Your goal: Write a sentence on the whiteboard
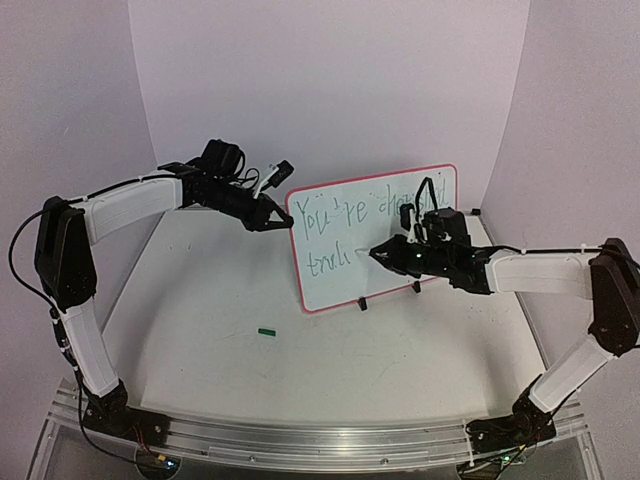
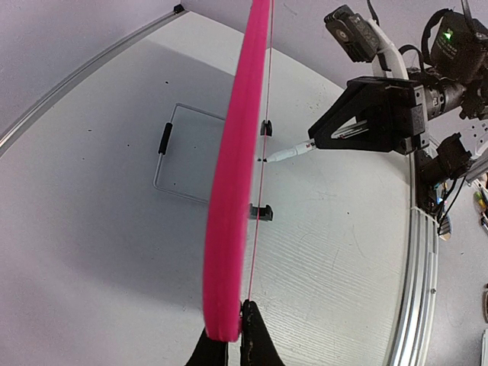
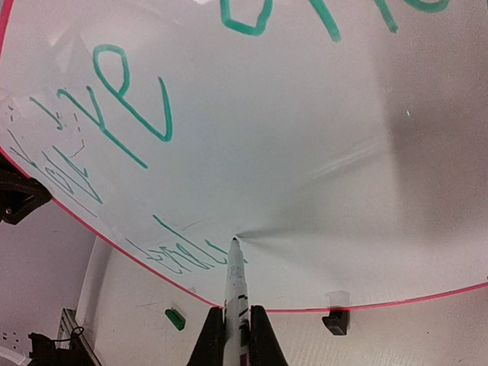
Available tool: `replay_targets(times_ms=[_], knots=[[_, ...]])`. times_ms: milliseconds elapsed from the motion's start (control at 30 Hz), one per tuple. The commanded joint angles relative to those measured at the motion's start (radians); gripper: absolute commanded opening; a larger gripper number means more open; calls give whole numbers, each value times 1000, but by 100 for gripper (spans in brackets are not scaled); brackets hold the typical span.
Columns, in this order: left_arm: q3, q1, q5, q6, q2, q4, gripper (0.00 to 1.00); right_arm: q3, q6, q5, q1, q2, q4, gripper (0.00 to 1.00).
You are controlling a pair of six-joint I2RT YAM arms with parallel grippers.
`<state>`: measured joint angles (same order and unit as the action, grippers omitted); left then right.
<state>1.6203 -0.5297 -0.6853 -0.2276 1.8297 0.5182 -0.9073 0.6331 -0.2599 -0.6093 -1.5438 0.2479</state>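
The whiteboard (image 1: 340,290) stands upright on the table on two black clip feet, its red frame facing me. Green writing (image 1: 335,215) on it reads "You're cherished", partly hidden by the right wrist, with "trul" (image 1: 328,263) below. My left gripper (image 1: 286,224) is shut on the board's left edge; in the left wrist view (image 2: 231,347) it pinches the pink frame (image 2: 232,191). My right gripper (image 1: 392,256) is shut on a white marker (image 3: 236,278). The marker's tip touches the board just right of "trul" (image 3: 179,255).
A small green marker cap (image 1: 266,331) lies on the table in front of the board, also in the right wrist view (image 3: 174,319). A black clip foot (image 3: 335,322) sits under the board's lower edge. A wire stand (image 2: 179,152) lies behind the board.
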Motion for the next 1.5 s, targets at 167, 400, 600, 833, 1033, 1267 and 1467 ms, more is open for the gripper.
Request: replay_targets(times_ms=[167, 400, 600, 833, 1033, 1267, 1467], knots=[[-17, 3, 41, -28, -47, 17, 0, -51, -9, -14, 11, -37, 29, 0], [-17, 4, 43, -28, -45, 18, 0, -40, -6, -56, 11, -73, 27, 0], [-17, 4, 43, -28, -44, 17, 0, -30, -2, -81, 10, -105, 27, 0], [-16, 3, 43, -28, -44, 20, 0, -34, 1, -111, 10, -151, 30, 0], [-17, 4, 43, -27, -43, 19, 0, -43, -1, -147, 9, -171, 30, 0], [-17, 4, 43, -26, -41, 18, 0, -38, -33, -201, 9, -120, 29, 0], [-17, 4, 44, -26, -42, 18, 0, 26, -35, -87, 9, 10, 7, 0]])
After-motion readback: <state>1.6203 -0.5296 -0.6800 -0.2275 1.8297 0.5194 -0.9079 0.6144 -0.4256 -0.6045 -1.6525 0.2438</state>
